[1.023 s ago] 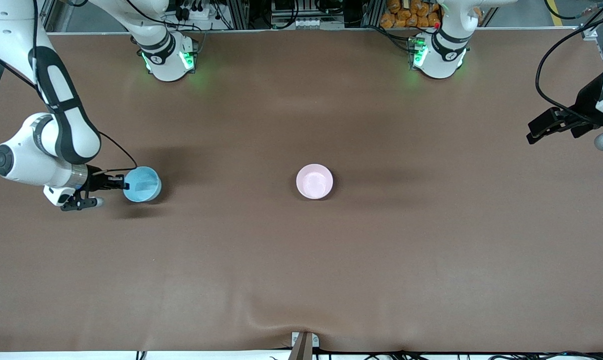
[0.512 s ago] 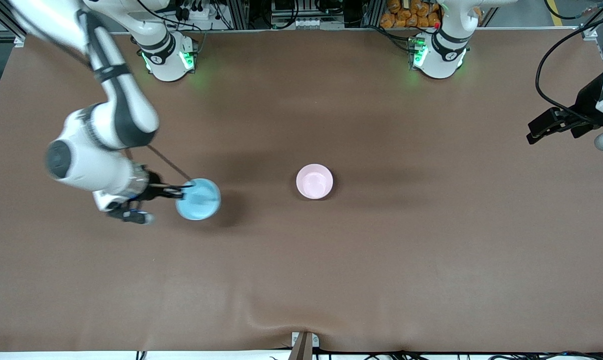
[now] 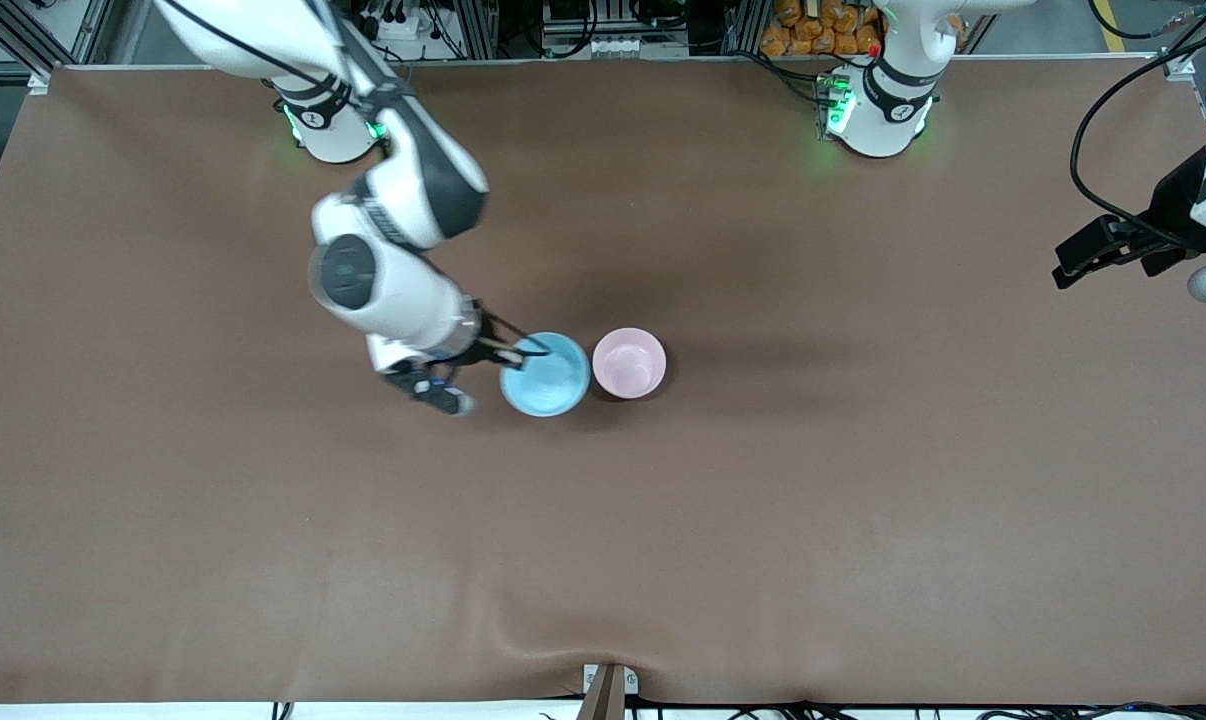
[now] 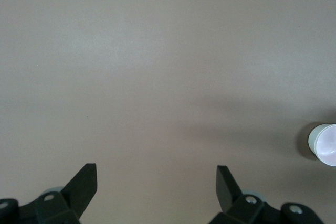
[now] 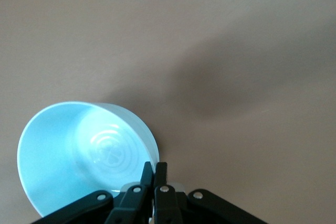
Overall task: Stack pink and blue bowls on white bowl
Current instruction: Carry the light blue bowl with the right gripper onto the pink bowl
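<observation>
Landmark: the pink bowl (image 3: 629, 363) sat upright on the brown table (image 3: 763, 520), about midway between the two arms' ends; a pale rim showed under it, so it appeared to rest in another bowl, though which one could not be told from above.
Pink bowl, left wrist view: it showed small at the frame's edge (image 4: 325, 145), pink inside with a whitish outer wall.
Blue bowl: the blue bowl (image 3: 545, 375) was just beside the pink bowl, toward the right arm's end of the table, their rims almost touching as seen from the front; it was off the table, tilted slightly.
Blue bowl, right wrist view: its light interior (image 5: 84, 156) faced the camera, with the table below it.
Right gripper: the right gripper (image 3: 519, 351) was beside the pink bowl over the table, its fingers (image 5: 155, 173) pressed together on the blue bowl's rim, pinching the wall.
Left gripper: the left gripper (image 3: 1081, 262) waited well apart from the pink bowl, over the table's edge at the left arm's end; its fingers (image 4: 85, 181) were spread wide with nothing between them.
</observation>
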You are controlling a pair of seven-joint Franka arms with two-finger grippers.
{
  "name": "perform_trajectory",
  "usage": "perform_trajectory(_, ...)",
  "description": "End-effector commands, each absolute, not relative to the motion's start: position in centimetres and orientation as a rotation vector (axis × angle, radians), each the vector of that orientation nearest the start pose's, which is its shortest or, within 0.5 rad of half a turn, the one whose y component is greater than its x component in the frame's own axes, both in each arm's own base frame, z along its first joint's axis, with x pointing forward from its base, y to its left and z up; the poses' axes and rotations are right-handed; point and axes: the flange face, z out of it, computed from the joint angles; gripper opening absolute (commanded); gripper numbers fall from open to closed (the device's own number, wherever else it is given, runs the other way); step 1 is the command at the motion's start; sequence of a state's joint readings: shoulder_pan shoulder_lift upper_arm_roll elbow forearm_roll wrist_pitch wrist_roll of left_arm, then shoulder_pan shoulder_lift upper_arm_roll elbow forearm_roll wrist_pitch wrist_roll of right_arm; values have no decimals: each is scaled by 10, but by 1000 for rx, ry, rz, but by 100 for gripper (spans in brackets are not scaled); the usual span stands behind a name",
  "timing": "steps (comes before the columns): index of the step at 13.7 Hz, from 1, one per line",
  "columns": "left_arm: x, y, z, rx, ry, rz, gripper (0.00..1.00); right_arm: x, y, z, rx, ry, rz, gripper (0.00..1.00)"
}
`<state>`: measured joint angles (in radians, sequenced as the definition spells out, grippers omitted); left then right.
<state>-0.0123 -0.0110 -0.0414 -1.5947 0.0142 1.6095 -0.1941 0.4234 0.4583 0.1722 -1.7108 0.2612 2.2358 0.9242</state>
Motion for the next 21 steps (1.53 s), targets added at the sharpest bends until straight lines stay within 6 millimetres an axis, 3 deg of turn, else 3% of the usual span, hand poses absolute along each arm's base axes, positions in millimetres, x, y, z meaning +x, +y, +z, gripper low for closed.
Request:
perform_trajectory(1, 553, -28, 624, -3123, -203, -58, 100, 546, 425, 304, -2755, 812, 211, 0)
perform_trajectory(7, 554, -29, 623, -3123, -198, -60, 100, 517, 463, 282, -2773, 804, 213, 0)
perform_trajectory(9, 555, -29, 622, -3122, -200, -60, 100, 517, 463, 266, -2781, 807, 209, 0)
perform_trajectory(21, 555, -30, 622, -3122, -198, -60, 100, 505, 477, 226, -2820, 796, 162, 0)
